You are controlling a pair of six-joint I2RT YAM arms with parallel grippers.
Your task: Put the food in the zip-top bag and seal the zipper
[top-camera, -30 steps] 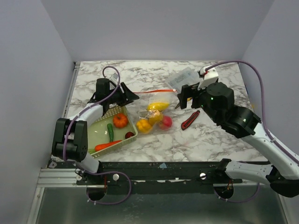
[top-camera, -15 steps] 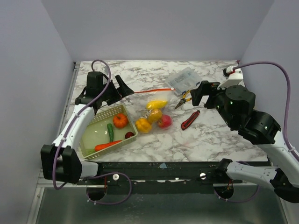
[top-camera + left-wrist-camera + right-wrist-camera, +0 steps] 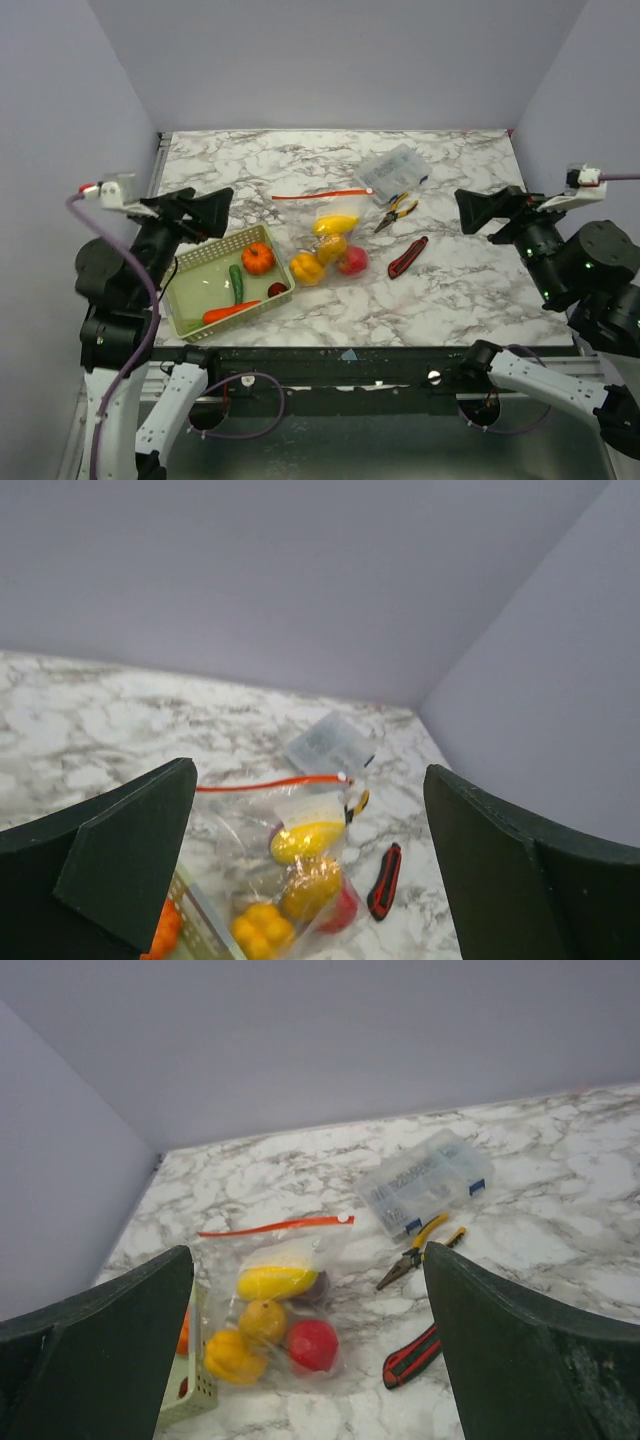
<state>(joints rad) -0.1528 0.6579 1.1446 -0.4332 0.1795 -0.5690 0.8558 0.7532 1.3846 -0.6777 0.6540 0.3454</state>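
The zip-top bag (image 3: 330, 243) lies flat mid-table and holds yellow, orange and red food (image 3: 337, 226). Its zipper (image 3: 320, 194) runs as one straight red-orange strip along the far edge; I cannot tell whether it is pressed closed. A pumpkin (image 3: 258, 258), cucumber (image 3: 236, 281) and carrot (image 3: 230, 311) lie in the green basket (image 3: 190, 290). My left gripper (image 3: 222, 213) is open and empty, raised at the left, clear of the bag. My right gripper (image 3: 478, 215) is open and empty, raised at the right. Both wrist views look down on the bag (image 3: 300, 870) (image 3: 280, 1310) between wide-apart fingers.
A clear parts box (image 3: 393, 167) sits at the back, with yellow-handled pliers (image 3: 398, 210) beside it. A red-and-black utility knife (image 3: 408, 256) lies right of the bag. The basket touches the bag's left side. Walls close in the table on three sides.
Both grippers were at the two ends of the zipper a second ago. They have let go and pulled back up and outward. The zipper now lies lower and flat.
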